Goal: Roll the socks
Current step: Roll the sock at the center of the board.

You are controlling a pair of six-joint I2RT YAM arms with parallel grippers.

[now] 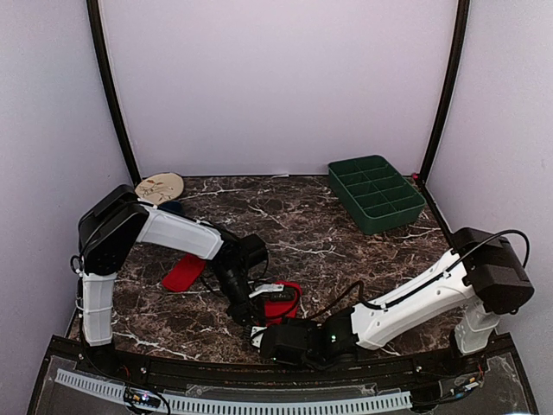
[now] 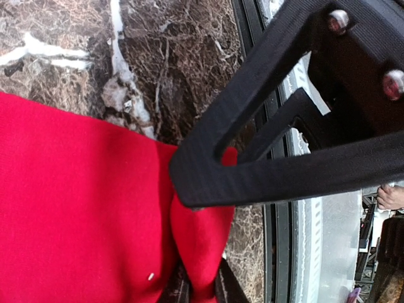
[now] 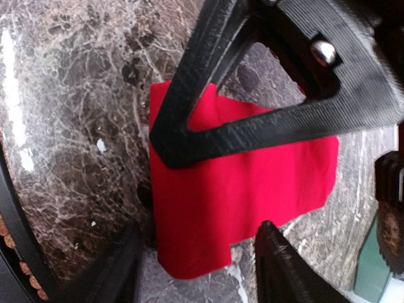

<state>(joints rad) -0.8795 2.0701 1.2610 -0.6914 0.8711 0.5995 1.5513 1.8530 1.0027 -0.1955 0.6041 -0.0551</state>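
At the front edge of the table (image 1: 337, 246), the left claw (image 2: 189, 237) pinches a fold of one red sock (image 3: 252, 183); the right claw (image 3: 189, 214) hangs spread above it. The other sock (image 1: 183, 273) lies flat, off left.

you've got bright, even light — shadows stay soft. white glare streaks the marble table (image 3: 14, 88) left of the right wrist's fingers (image 3: 252, 129) — those look soft up close.
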